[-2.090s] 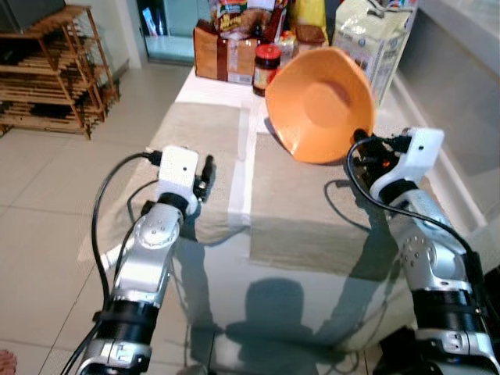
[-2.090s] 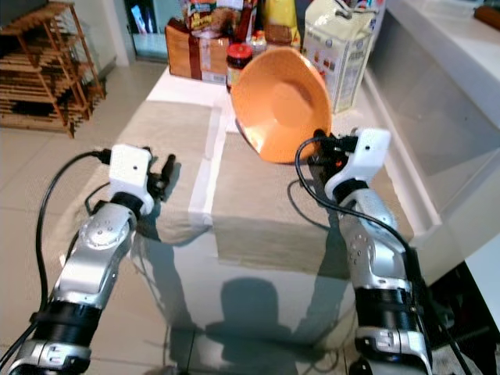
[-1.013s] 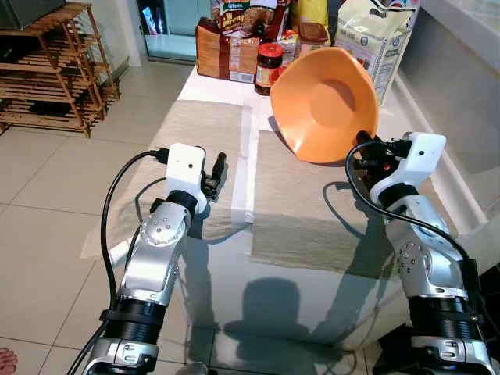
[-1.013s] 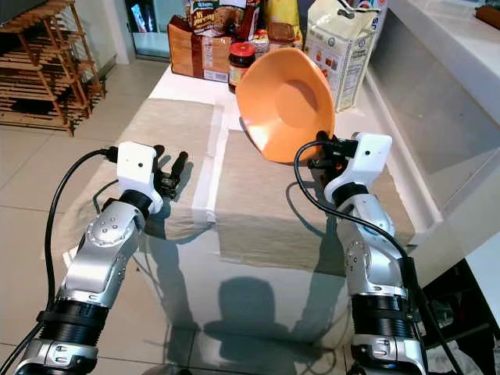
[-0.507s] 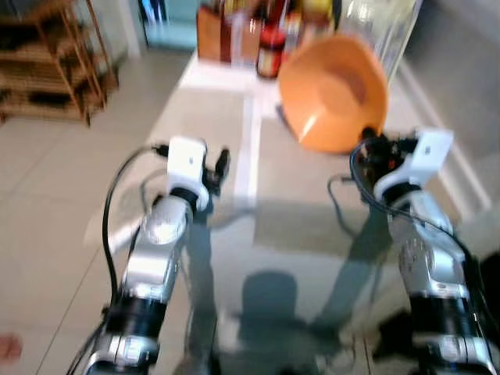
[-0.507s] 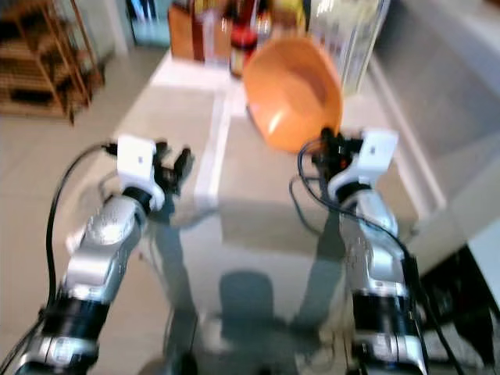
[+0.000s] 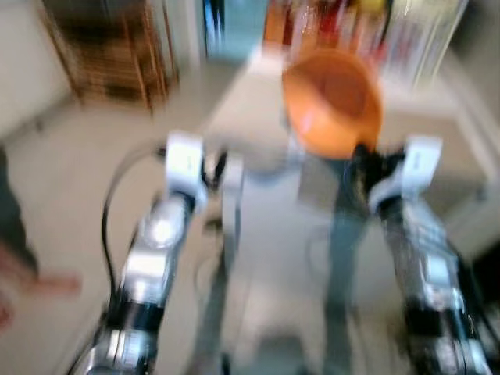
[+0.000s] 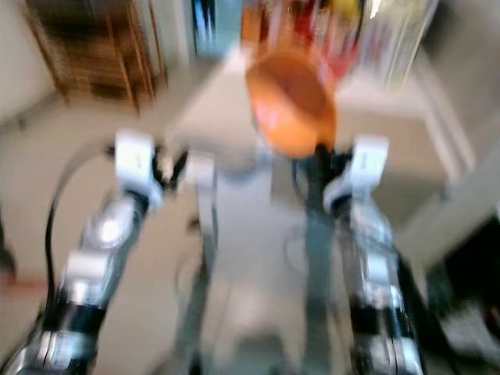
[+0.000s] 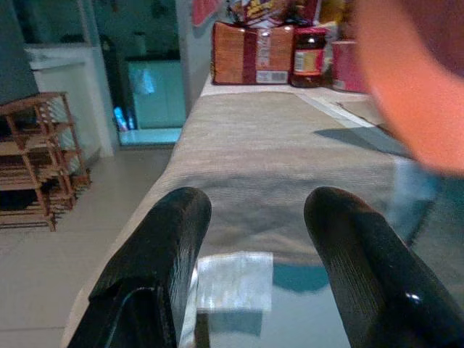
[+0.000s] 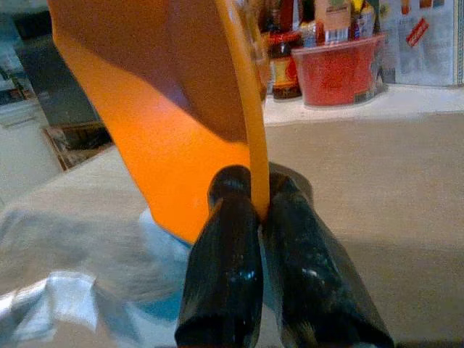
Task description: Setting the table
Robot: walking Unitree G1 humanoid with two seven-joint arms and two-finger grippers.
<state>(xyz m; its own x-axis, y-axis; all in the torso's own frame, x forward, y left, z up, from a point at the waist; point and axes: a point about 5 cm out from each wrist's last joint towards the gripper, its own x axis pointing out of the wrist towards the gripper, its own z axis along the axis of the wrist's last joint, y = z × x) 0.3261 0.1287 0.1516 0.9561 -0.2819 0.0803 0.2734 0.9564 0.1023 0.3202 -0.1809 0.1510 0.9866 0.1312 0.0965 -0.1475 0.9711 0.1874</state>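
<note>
An orange bowl (image 7: 332,101) hangs tilted over the table, its hollow facing me. My right gripper (image 10: 259,210) is shut on its lower rim, the orange edge pinched between the two black fingers (image 10: 225,217). In the blurred head views that gripper (image 7: 361,158) sits just under the bowl. My left gripper (image 9: 254,217) is open with nothing in it, held level above the near edge of the beige cloth (image 9: 290,145) on the table. It shows at the left in the head view (image 7: 215,168).
Boxes, jars and a red tub (image 9: 290,54) crowd the table's far end. A wooden rack (image 7: 109,55) stands on the tiled floor to the left. A blurred pinkish shape (image 7: 31,285) lies at the left edge; I cannot tell what it is.
The head views have shifted and blurred heavily, so the camera is moving. Both arms are moving too, with the bowl still in the right gripper.
</note>
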